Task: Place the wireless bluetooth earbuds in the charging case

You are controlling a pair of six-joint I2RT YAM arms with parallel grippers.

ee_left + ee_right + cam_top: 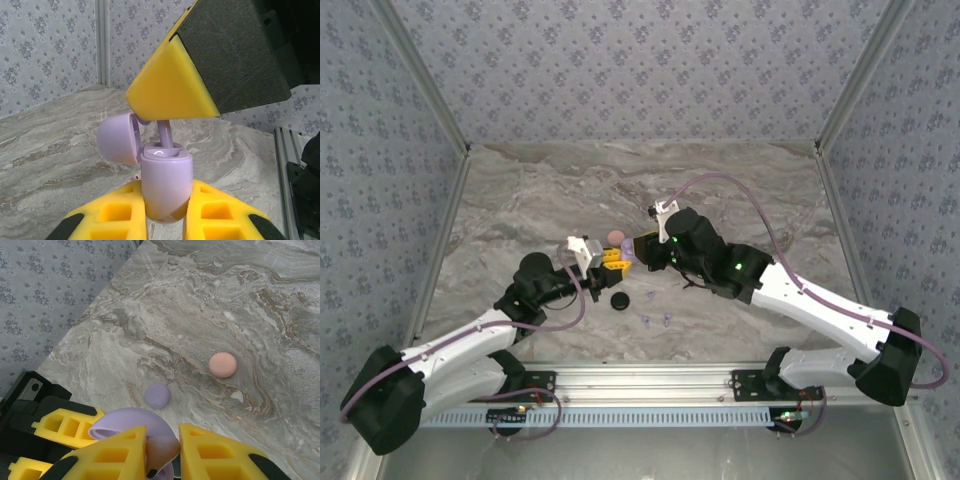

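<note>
Left wrist: earbud [164, 132] at case [166, 186]

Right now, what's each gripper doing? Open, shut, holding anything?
Left gripper: closed, holding the lavender charging case, lid open.
Right gripper: closed on an earbud, its stem at the case's opening.

I find nothing to read in any of my views: no lettering, brand, number or sign is legible. The lavender charging case [167, 180] gripped in my left pincer [165, 217] has a plain shell, the earbud [164, 132] pinched in my right pincer [162, 450] carries no marking I can make out, and the marbled tabletop [200, 300] bears no label.
</note>
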